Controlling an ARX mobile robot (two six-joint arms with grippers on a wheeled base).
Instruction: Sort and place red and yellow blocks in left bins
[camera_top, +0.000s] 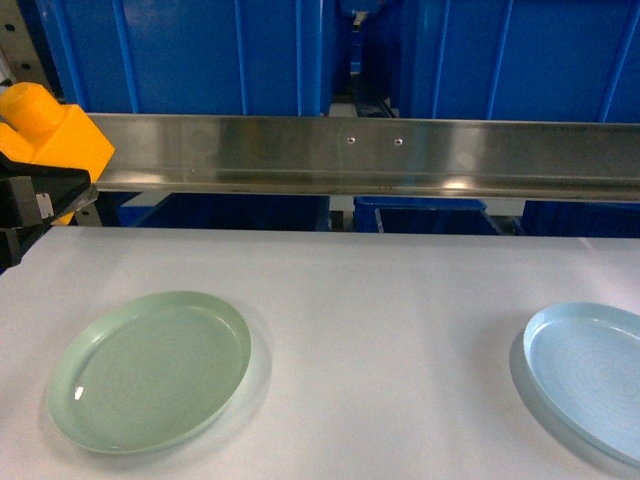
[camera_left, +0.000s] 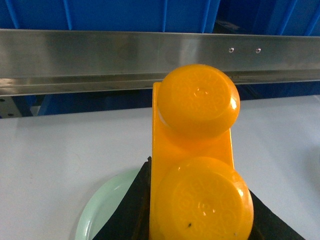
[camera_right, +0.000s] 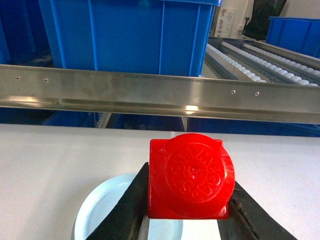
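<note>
Both blocks are in hand; neither is yet in a bin.

The left gripper (camera_left: 200, 220) is clamped on the yellow block (camera_left: 197, 165), its dark fingers pressing the brick's two sides, studs facing the wrist camera. In the head view this block (camera_top: 55, 135) sits at the far left edge, raised above the white table (camera_top: 380, 300) and level with the steel rail (camera_top: 400, 155). The green plate (camera_top: 150, 370) lies below and nearer, with nothing on it.

The right gripper (camera_right: 187, 210) is closed on the red block (camera_right: 190, 177), held above the near edge of the pale blue plate (camera_right: 105, 210). This arm is out of the head view.

The blue bins (camera_top: 190, 55) stand beyond the rail, on the far side. Their open tops are not visible, so contents cannot be confirmed.

Assessment: pick-up is complete for both pieces. Remaining: carry each over the rail to the left-hand bins and release. I judge the task near its midpoint.
</note>
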